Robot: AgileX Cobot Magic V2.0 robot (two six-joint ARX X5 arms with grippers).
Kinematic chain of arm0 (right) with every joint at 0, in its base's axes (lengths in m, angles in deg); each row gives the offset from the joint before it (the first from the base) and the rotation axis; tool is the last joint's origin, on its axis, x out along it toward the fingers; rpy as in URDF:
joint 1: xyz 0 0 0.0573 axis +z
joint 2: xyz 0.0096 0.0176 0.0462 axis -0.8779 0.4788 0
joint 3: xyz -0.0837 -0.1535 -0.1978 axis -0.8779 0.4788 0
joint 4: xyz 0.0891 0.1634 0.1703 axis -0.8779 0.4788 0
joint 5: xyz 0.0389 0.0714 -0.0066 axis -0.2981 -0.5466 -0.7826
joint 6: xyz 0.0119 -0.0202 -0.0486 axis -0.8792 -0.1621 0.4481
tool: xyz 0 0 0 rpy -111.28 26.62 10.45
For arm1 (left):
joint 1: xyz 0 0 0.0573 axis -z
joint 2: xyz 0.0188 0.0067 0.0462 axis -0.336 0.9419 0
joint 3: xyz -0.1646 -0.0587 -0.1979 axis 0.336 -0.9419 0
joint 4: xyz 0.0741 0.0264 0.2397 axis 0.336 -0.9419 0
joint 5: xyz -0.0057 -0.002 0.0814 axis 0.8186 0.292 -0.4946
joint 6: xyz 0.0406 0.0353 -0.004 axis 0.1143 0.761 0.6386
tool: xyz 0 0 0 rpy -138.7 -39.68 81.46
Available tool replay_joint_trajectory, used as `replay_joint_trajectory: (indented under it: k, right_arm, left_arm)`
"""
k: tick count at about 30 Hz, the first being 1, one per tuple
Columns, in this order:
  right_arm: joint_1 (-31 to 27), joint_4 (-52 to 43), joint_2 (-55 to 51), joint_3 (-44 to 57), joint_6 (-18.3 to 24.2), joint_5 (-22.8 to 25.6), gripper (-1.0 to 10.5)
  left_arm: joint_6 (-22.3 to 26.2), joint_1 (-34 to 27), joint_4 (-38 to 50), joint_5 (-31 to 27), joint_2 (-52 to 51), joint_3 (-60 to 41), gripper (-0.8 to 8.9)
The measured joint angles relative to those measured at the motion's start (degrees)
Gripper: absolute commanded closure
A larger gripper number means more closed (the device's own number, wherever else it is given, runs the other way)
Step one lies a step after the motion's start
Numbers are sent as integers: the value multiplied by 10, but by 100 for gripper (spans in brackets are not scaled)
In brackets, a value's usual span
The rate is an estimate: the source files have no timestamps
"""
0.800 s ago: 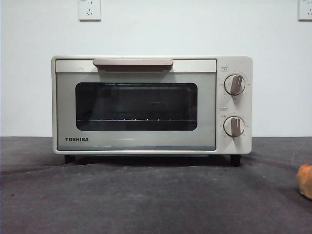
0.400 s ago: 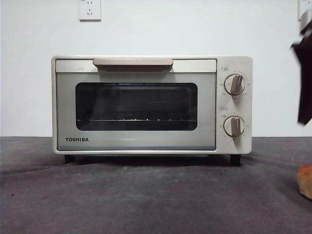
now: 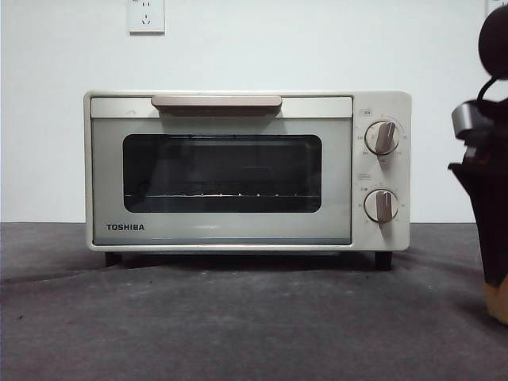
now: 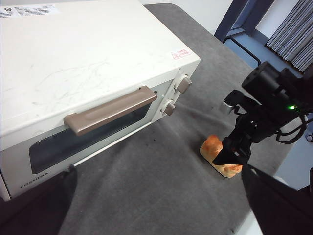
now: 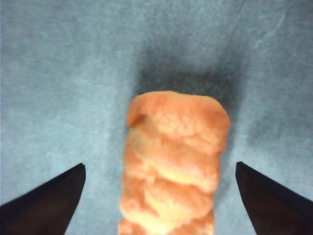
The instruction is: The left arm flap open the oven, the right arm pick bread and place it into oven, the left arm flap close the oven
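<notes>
Cream-white oven (image 3: pixel 246 171) sits shut on the grey bench (image 3: pixel 238 325), door up, one beige bar handle (image 3: pixel 216 102) and two knobs (image 3: pixel 382 138) that I can count. Through the dark window there's just a wire rack (image 3: pixel 222 194) showing, nothing on it that I can see.

One bread roll (image 5: pixel 171 161) total, golden-orange and twisted. The right claw (image 5: pixel 159 193) has its jaws spread wide, one on each side of the roll, with clear gaps both sides, so it isn't gripping anything. That closeup is the only view that shows the gaps. From the front you only get the dark claw (image 3: pixel 488 214) at the picture's edge, with a sliver of the bread (image 3: pixel 498 302) poking out under it. The left wrist camera gives the overview: right claw (image 4: pixel 234 155) directly over the bread (image 4: pixel 215 154), which lies on the cloth off the knob end of the oven (image 4: pixel 88 83), out in front of it.

Left claw (image 4: pixel 156 215) hangs out in front of the oven door, touching nothing, jaws apart.
</notes>
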Motion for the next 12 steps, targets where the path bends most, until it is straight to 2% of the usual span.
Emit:
replay_joint_trajectory:
  k: [5,12]
  right_arm:
    - [0,-6,29,0,2,1,513]
    - [0,-9,42,0,9,1,727]
  left_arm:
    - [0,0,0,0,0,0,219]
    - [0,0,0,0,0,0,219]
